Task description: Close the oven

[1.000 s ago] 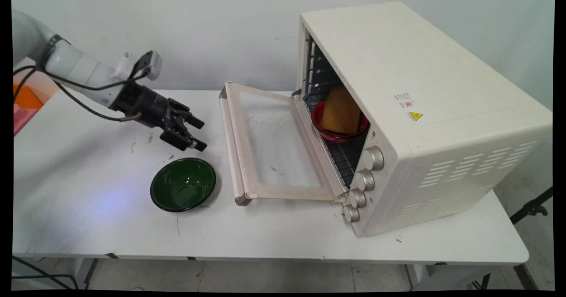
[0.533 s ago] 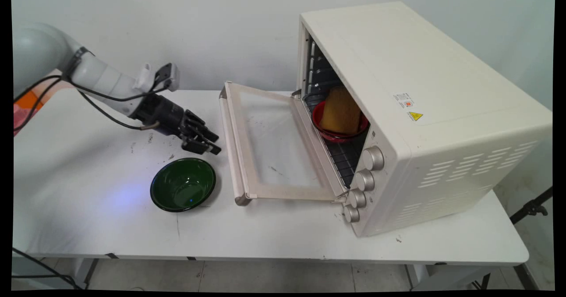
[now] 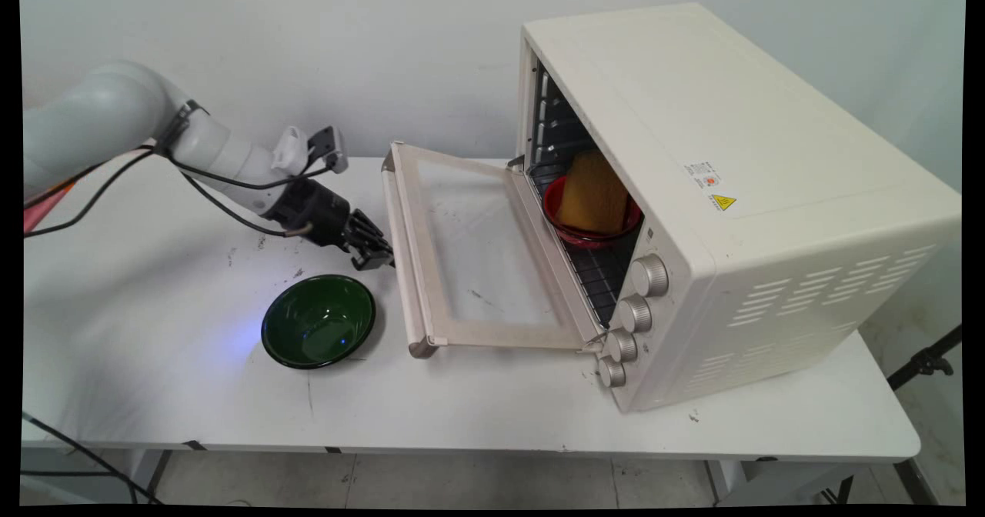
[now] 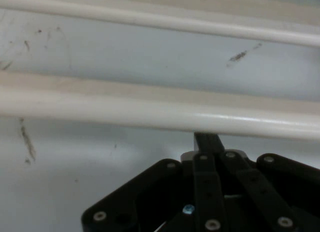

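Observation:
My gripper sits low over the table at the left edge of the open door of a cream toaster oven. Its tips reach the door's handle bar. In the hand view the cream handle bar runs across just ahead. The gripper is shut, its fingers pressed together with their tips tucked under the bar and nothing between them. A dark green bowl stands empty on the table just in front of the gripper.
Inside the oven a red bowl holding a yellow-orange block sits on the wire rack. Several knobs line the oven's front. The white table ends at its near edge below the bowl.
The arm has moved a little right and down, from just behind the green bowl to the door's handle. Its fingers, apart a second ago, have come together.

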